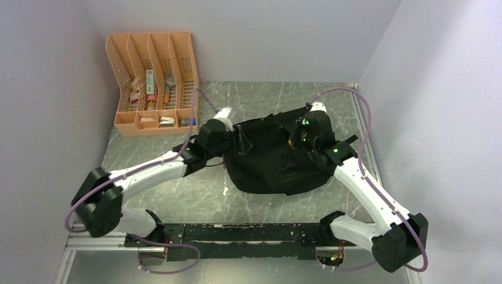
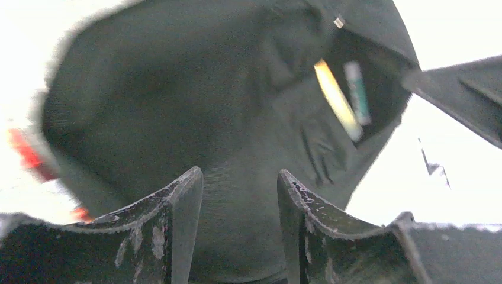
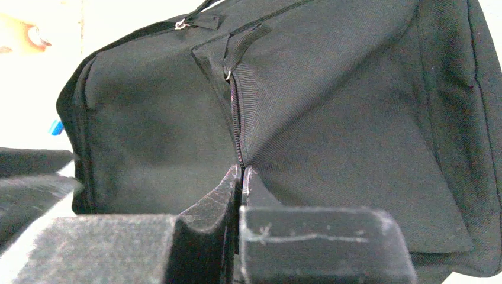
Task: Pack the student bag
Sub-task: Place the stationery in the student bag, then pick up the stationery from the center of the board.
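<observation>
The student bag [image 1: 272, 160], black and soft, lies in the middle of the table. My left gripper [image 1: 240, 141] is at the bag's left end. In the left wrist view its jaws [image 2: 240, 184] stand apart, open, with the grey lining [image 2: 177, 106] behind them. Deeper inside the bag lie a yellow stick [image 2: 337, 100] and a green-and-white one [image 2: 357, 92]. My right gripper [image 1: 303, 135] rests on the bag's top right. In the right wrist view its jaws [image 3: 241, 171] are shut on a thin black strip of the bag [image 3: 331, 106] that runs down from a small metal ring [image 3: 228, 75].
An orange mesh desk organiser [image 1: 155, 80] with small stationery items stands at the back left against the wall. A small white scrap [image 1: 225, 190] lies on the table in front of the bag. Grey walls close in on the left, back and right.
</observation>
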`<state>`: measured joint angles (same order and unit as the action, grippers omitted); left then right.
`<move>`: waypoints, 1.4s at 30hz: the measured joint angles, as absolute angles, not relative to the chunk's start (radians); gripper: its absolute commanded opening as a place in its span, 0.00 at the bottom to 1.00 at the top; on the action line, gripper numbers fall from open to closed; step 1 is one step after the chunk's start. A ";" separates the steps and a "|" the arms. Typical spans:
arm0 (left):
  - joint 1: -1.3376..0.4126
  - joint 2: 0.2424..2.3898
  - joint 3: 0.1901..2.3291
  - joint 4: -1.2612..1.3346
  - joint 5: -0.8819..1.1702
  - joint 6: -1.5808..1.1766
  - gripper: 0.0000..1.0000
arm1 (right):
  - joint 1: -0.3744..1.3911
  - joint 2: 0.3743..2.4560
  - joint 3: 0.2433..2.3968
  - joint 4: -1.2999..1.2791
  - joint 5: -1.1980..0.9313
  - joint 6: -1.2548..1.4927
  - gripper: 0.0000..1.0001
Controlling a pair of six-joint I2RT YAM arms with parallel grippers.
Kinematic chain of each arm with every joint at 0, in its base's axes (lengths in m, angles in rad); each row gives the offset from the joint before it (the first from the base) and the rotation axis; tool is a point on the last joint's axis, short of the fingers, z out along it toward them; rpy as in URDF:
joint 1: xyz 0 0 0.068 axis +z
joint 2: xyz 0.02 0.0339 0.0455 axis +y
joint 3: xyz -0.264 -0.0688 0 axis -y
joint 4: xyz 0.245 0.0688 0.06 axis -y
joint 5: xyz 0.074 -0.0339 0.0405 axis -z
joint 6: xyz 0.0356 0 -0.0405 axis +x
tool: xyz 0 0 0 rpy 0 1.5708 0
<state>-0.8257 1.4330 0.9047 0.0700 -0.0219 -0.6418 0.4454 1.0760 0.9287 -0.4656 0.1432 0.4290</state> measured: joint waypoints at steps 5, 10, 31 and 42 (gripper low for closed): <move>-0.670 1.258 0.823 -0.007 -0.103 -0.634 0.52 | 0.445 1.076 0.925 -0.464 0.146 0.428 0.00; -0.576 1.239 0.793 -0.082 -0.154 -0.635 0.50 | 0.445 1.077 0.919 -0.463 0.146 0.426 0.00; -0.559 1.608 0.875 -0.176 -0.206 -0.643 0.46 | 0.446 1.077 0.904 -0.461 0.146 0.425 0.00; -0.559 1.725 0.963 -0.170 -0.206 -0.635 0.44 | 0.447 1.077 0.891 -0.460 0.145 0.425 0.00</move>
